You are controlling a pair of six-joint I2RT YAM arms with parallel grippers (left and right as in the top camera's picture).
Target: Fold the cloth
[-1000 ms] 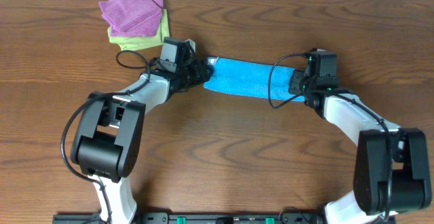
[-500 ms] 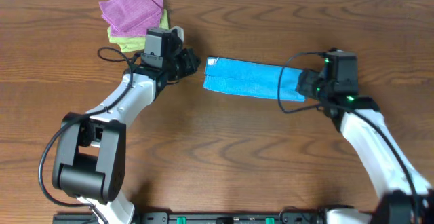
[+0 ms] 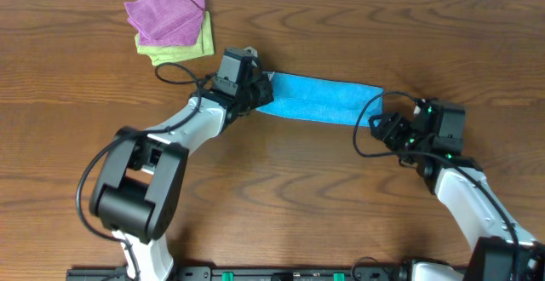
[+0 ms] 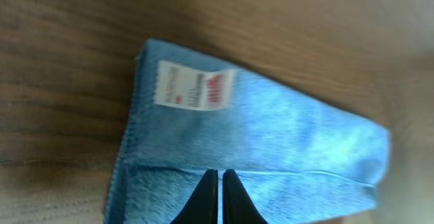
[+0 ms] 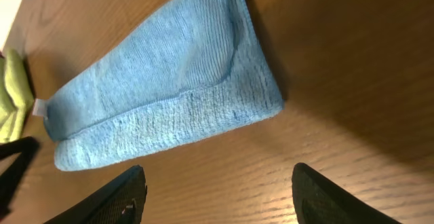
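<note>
**Cloth [image 3: 319, 100] folded to a long strip, short fold not yet made**

It lies flat on the tabletop [image 3: 281, 196] toward the far edge, about midway between the left and right edges. It runs slightly aslant, with its right end nearer the front. The layers are already doubled along the length, and the white tag [image 4: 193, 88] shows on top at the left end.

The left gripper [image 4: 220, 180] is over that left end. Its jaws are pressed almost together, with the tips over the blue pile beside the lengthwise seam. No cloth shows between them, and I can't tell whether they nip a layer.

The right gripper [image 5: 218, 173] hangs just off the right end with its jaws spread wide, holding nothing and clear of the fabric.

To my eye the step in hand is the crosswise fold, end over end. That calls for the right jaws to come in low over the right end and close on both layers at once. The end would then lift and carry across toward the tag while the left end stays put. A grip on the top layer alone would likely peel the strip open.

The purple cloth [image 3: 162, 13] sits on the light green cloth [image 3: 183, 49] at the far left corner, well apart.
</note>
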